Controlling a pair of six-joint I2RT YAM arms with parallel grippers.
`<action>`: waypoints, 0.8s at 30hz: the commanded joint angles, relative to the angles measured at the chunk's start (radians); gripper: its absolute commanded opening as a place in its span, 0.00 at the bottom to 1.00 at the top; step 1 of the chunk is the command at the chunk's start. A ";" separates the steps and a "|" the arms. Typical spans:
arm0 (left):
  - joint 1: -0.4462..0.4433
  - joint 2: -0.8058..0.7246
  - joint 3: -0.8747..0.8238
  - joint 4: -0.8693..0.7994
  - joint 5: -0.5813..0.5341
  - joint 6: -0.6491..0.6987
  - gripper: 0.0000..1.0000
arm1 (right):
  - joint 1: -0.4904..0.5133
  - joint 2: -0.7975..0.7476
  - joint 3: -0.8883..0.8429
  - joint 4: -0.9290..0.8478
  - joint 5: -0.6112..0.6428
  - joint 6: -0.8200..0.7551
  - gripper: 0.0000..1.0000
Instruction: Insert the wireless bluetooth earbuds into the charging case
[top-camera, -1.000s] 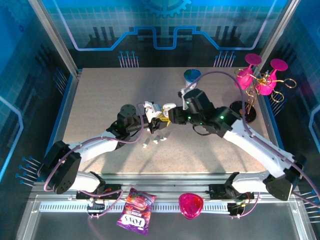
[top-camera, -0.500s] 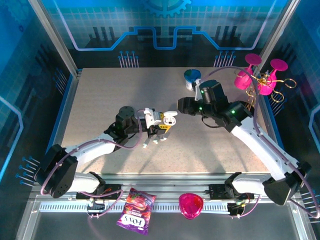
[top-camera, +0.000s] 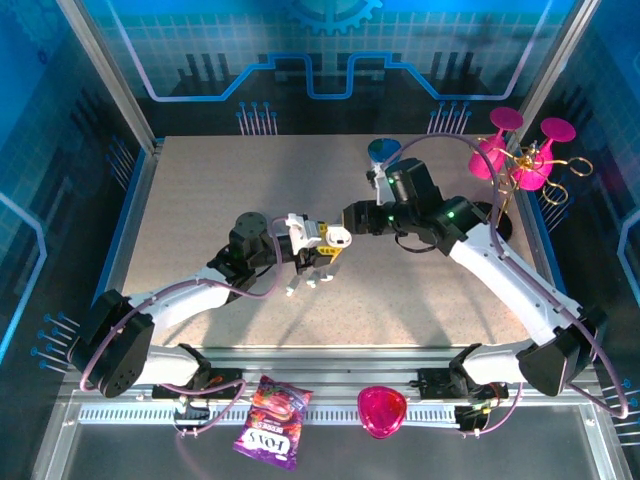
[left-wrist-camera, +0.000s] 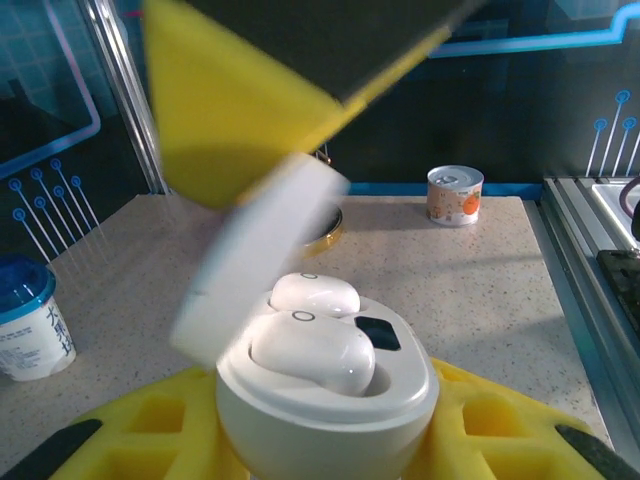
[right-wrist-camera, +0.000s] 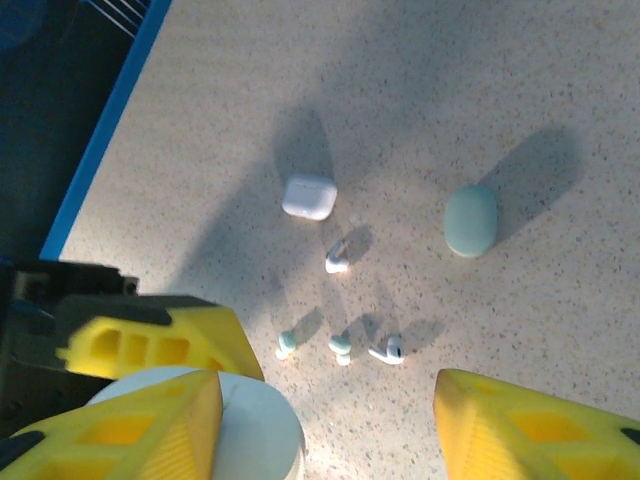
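My left gripper (top-camera: 306, 244) (left-wrist-camera: 325, 445) is shut on the round white charging case (left-wrist-camera: 400, 385) (top-camera: 330, 238) and holds it above the table. Its lid (left-wrist-camera: 255, 265) stands open, and two white earbuds (left-wrist-camera: 310, 350) sit in its wells. My right gripper (top-camera: 349, 222) (right-wrist-camera: 330, 410) is open beside the case. One of its yellow fingers (left-wrist-camera: 230, 110) rests against the lid (right-wrist-camera: 255, 430). Several loose earbuds (right-wrist-camera: 337, 257) (right-wrist-camera: 387, 351) (top-camera: 311, 283) lie on the table beneath the case.
A square white case (right-wrist-camera: 309, 196) and a pale green oval case (right-wrist-camera: 470, 220) lie on the table. A blue-lidded cup (top-camera: 383, 152) and a stand of pink glasses (top-camera: 520, 150) are at the back right. A small can (left-wrist-camera: 455, 194) stands near the table edge.
My right gripper drew back up and to the right, then came back to the case's lid with its jaws wider. The left gripper kept hold of the case, shifting slightly.
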 joint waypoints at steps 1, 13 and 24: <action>0.004 -0.006 0.012 0.063 -0.023 -0.040 0.30 | 0.013 -0.041 -0.031 -0.034 -0.019 -0.016 0.58; 0.004 0.057 0.009 0.284 -0.019 -0.180 0.30 | -0.150 -0.210 -0.360 0.490 -0.438 0.383 0.62; 0.004 0.086 0.059 0.353 -0.010 -0.234 0.30 | -0.161 -0.183 -0.621 1.136 -0.606 0.886 0.59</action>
